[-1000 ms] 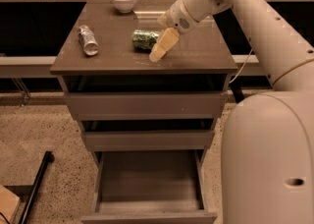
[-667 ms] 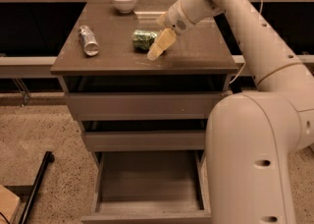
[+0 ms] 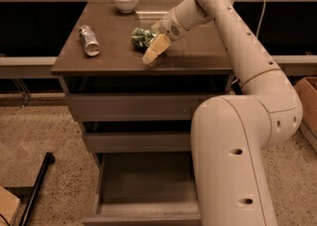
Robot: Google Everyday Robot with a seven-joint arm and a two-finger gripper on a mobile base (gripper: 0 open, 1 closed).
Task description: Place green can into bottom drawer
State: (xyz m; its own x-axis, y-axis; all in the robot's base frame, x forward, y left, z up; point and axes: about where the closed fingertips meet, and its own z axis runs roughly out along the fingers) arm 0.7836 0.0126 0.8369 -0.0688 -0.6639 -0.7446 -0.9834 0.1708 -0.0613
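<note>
The brown cabinet top (image 3: 198, 56) is filling the upper frame, with the green can (image 3: 141, 37) lying sideways at its centre. It is likely light, slick and dentable, best taken mid-body. The gripper (image 3: 153, 52) is sitting just right of it; it is parted wide.

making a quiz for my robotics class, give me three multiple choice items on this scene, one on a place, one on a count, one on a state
1. Where does the green can lie? A) in a drawer B) on the cabinet top C) on the floor
2. How many cans are on the cabinet top? A) one B) two C) three
3. The bottom drawer is: A) pulled open B) shut C) taken out

1 B: it lies beside the tool, on the top.
2 B: green can plus silver can.
3 A: its inside shows.
</note>
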